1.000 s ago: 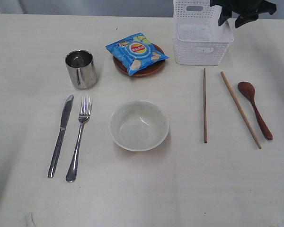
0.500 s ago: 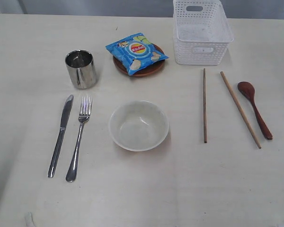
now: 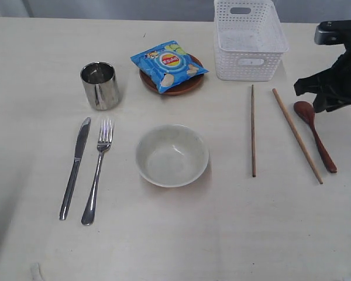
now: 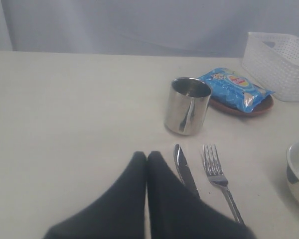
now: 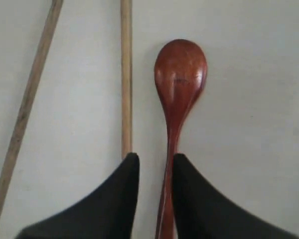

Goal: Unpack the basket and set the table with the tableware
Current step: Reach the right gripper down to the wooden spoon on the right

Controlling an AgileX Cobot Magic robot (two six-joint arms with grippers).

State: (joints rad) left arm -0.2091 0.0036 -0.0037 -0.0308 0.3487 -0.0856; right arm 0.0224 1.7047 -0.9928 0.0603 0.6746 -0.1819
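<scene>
The right gripper hung low over the reddish-brown spoon, its two black fingers a little apart, and the spoon's handle showed in the narrow gap between them. Whether either finger touched the handle could not be told. In the exterior view the spoon lay flat on the surface, at the right of the setting. Its round end pointed toward the white basket and its long axis slanted away to the near right. It ran almost parallel to the closer of the two chopsticks just beside it, while the other chopstick lay straighter and farther left. The gripper covered the surface just past the spoon's round end.

The left gripper had its fingers pressed together and held nothing. It hovered near the knife and fork, whose tips pointed toward the steel cup.
</scene>
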